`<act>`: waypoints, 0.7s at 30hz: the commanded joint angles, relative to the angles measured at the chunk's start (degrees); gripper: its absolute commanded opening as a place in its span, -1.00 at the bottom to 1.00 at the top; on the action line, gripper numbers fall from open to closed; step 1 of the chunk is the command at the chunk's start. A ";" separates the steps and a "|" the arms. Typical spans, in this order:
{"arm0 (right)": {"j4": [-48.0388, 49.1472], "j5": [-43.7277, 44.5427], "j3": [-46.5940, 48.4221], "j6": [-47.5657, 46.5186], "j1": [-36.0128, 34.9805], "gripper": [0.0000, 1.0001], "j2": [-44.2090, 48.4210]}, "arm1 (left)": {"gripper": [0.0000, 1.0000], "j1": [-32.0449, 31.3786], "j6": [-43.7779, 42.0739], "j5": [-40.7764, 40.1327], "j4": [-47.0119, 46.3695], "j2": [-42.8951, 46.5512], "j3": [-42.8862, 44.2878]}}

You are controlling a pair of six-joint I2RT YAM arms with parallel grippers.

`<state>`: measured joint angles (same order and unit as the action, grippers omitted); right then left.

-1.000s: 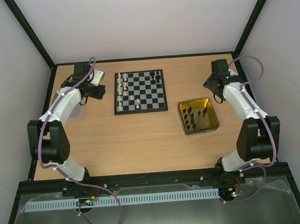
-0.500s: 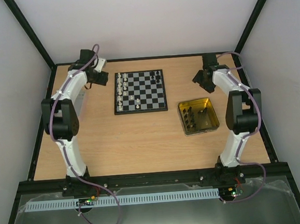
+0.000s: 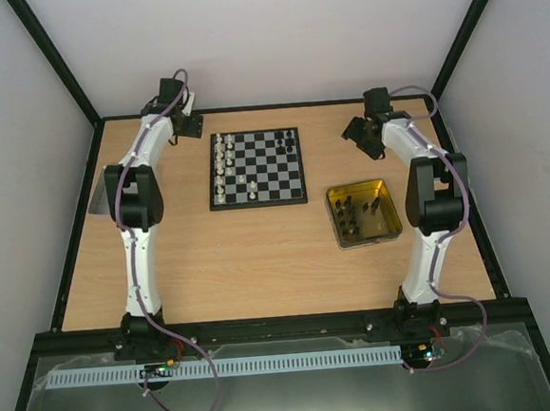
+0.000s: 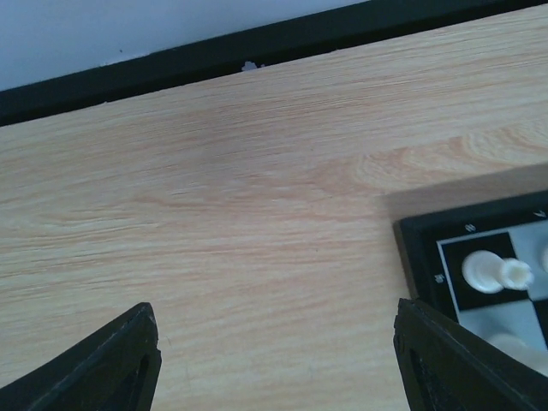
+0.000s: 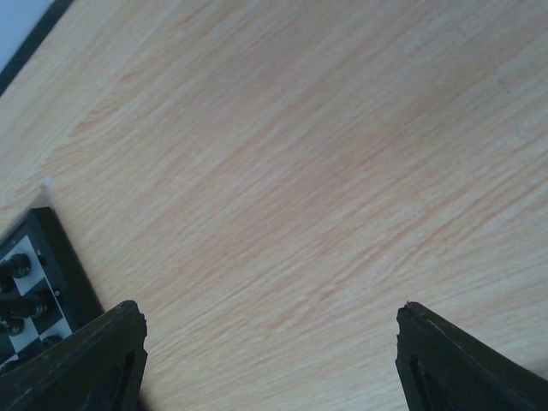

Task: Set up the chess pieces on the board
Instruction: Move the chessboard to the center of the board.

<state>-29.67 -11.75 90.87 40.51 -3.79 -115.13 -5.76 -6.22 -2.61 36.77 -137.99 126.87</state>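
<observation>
The board (image 3: 256, 167) lies at the table's far middle. White chess pieces (image 3: 222, 162) stand in its left columns, with a few black ones (image 3: 289, 142) on the right. More black pieces lie in the yellow-tinted tray (image 3: 363, 213). My left gripper (image 3: 191, 126) hovers off the board's far left corner, open and empty (image 4: 274, 342). The board corner (image 4: 419, 248) and a white piece (image 4: 495, 272) show at the right of the left wrist view. My right gripper (image 3: 357, 128) hovers right of the board's far right corner, open and empty (image 5: 270, 342). The board edge (image 5: 60, 257) with black pieces (image 5: 17, 267) shows at the lower left of the right wrist view.
A silver metal tray (image 3: 98, 196) lies at the left edge, partly hidden by the left arm. The black frame rail (image 4: 257, 43) runs along the table's far edge just beyond both grippers. Walls close in on both sides.
Both arms have stretched out toward the far edge. The left gripper moved farther back and a little right; the right gripper moved back and left, closer to the board.
</observation>
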 commanded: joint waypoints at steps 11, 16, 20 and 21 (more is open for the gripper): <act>4.40 -4.35 8.24 0.26 -0.68 0.56 -8.95 | 0.54 2.23 7.92 2.36 -3.06 -10.63 8.97; 5.15 -5.01 8.15 0.53 -0.65 0.55 -9.11 | 0.58 2.50 9.80 5.30 -4.16 -11.97 9.54; 5.27 -5.13 8.11 0.63 -0.69 0.55 -9.43 | 0.69 2.51 10.80 7.76 -3.98 -13.69 10.97; 5.29 -5.25 8.01 0.70 -0.69 0.55 -9.45 | 0.71 2.51 11.01 8.01 -3.92 -13.92 11.34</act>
<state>-25.26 -16.34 97.08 40.56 -4.16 -124.46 -3.33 2.66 2.17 33.32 -149.38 135.66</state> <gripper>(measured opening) 0.775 0.829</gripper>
